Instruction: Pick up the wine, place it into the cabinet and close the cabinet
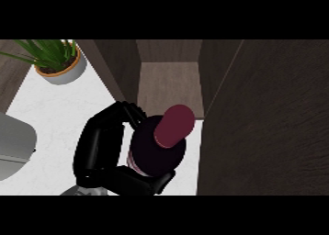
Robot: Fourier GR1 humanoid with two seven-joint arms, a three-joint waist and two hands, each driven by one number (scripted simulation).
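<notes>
Cabinet (168, 85): open, dark wood, brown shelf floor showing between 2 side walls; door panel (269, 119) swung out and filling the right of the view.

Counter (55, 119): white, marbled, running left of the cabinet under the arm.

Grey object (8, 147): rounded and pale at the left edge, partly cut off; cannot tell what.

Potted plant (59, 62): green blades in a round pot with an orange rim, top left, well apart from the work.

Robot hand (99, 142): 1 black hand in view, fingers and thumb curled round the bottle's body from the left and below; which hand cannot be told for sure, though placement suggests the left.

Other robot hand: not in view.

Wine bottle (157, 153): held up off the counter, just in front of the cabinet opening, tilted so the maroon cap (174, 125) points toward the shelf.

Handling, judged: glass, so stiff, smooth and breakable; likely heavy for its width, with the weight low in the body.

Hold, judged: round the wide body, as now, not the narrow neck; slippery surface favours a full wrap.

Caution, judged: clear of the side walls and door edge on the way in; set down base first and upright.

Stage, judged: carrying toward the shelf; placing and closing not yet done.
</notes>
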